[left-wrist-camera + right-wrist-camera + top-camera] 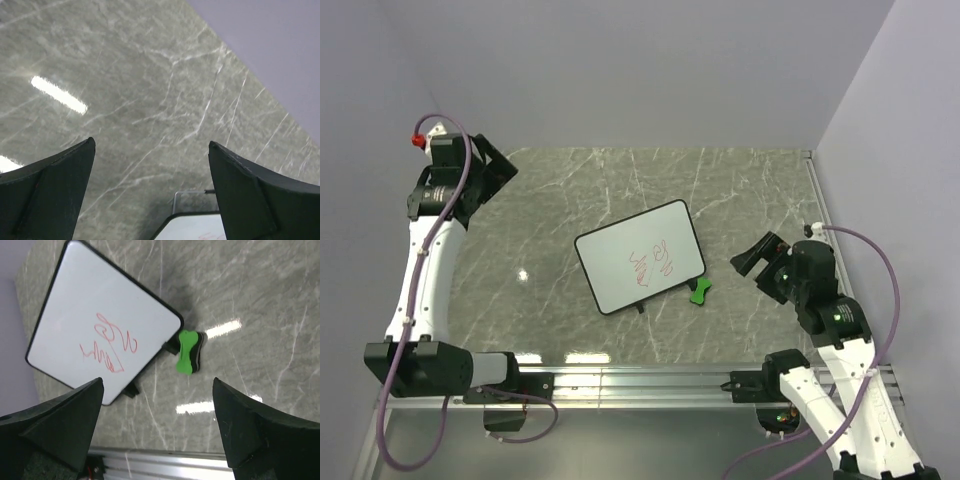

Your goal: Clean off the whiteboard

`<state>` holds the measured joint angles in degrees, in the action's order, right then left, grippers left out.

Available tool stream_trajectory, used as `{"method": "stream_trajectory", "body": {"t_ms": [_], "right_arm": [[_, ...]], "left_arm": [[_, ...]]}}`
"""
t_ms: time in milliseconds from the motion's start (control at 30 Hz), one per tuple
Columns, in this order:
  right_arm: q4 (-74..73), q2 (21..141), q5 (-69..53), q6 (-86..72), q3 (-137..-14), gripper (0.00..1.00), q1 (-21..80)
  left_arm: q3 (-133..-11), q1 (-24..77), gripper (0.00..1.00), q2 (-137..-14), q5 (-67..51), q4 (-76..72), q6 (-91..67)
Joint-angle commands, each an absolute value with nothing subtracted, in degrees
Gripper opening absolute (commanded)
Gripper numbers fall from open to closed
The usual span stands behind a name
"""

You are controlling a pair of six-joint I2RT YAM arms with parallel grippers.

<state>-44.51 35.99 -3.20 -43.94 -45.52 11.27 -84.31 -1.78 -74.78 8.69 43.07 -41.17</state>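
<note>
The whiteboard (638, 256) lies tilted at the table's middle, white with a thin black frame and red scribbles on its right half. It also shows in the right wrist view (102, 322), and its corner shows in the left wrist view (192, 229). A small green eraser (700, 291) lies by the board's near right corner; it also shows in the right wrist view (188, 352). My left gripper (495, 170) is open and empty at the far left. My right gripper (755, 255) is open and empty, right of the eraser.
The marble table (570, 190) has a metal rail (650, 380) along its near edge and a metal strip (815, 190) on the right. Purple-grey walls close the back and both sides.
</note>
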Motion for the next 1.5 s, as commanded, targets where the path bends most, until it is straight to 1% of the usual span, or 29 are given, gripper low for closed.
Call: {"method": "stream_trajectory", "body": {"t_ms": [0,67,133,233,333,533,567,767,933,1100,1300,1467], "right_arm": [[-50.25,35.33,-5.72,-38.16,-48.32,0.96,11.6],[-51.5,36.29,-4.49,-36.92,-50.53,0.99,11.51],[-54.38,39.0,-3.35,-35.86,-53.95,0.99,11.51],[-58.52,42.7,-3.42,-35.07,-57.3,0.99,11.6],[-58.1,46.65,-9.13,-33.75,-55.47,1.0,11.78],[-55.99,52.54,-10.2,-37.52,-49.84,0.97,16.86],[-55.46,53.52,-9.85,-37.88,-49.31,0.97,19.31],[-49.05,62.39,-8.88,-42.97,-47.64,0.93,25.92],[-45.09,73.09,-5.11,-43.16,-50.7,0.86,28.04],[-45.61,83.03,0.86,-40.7,-55.98,0.84,28.65],[-44.21,88.84,2.45,-41.04,-59.32,0.83,29.26],[-45.0,92.19,4.83,-41.48,-61.52,0.82,32.07]], "left_arm": [[-79.99,-1.49,0.99,-74.71,5.28,44.39,-39.2],[-78.84,-1.32,0.99,-76.89,3.08,44.12,-39.37],[-78.84,-0.27,0.99,-79.61,1.41,43.33,-38.06],[-81.2,5.17,0.99,-81.91,1.93,43.25,-36.39],[-81.56,12.63,0.99,-83.4,3.25,40.87,-35.16],[-80.78,18.71,0.99,-85.7,2.29,39.73,-35.24],[-80.42,19.07,0.99,-85.61,1.94,39.47,-35.33],[-78.22,21.27,0.96,-84.99,0.44,38.49,-34.9],[-78.84,21.36,0.93,-84.47,0.53,40.17,-33.14],[-78.4,21.36,0.94,-82.18,0.53,41.13,-32.08],[-76.47,21.36,0.93,-81.04,0.53,41.4,-30.59],[-76.46,21.36,0.93,-81.3,0.53,41.57,-29.62]]}}
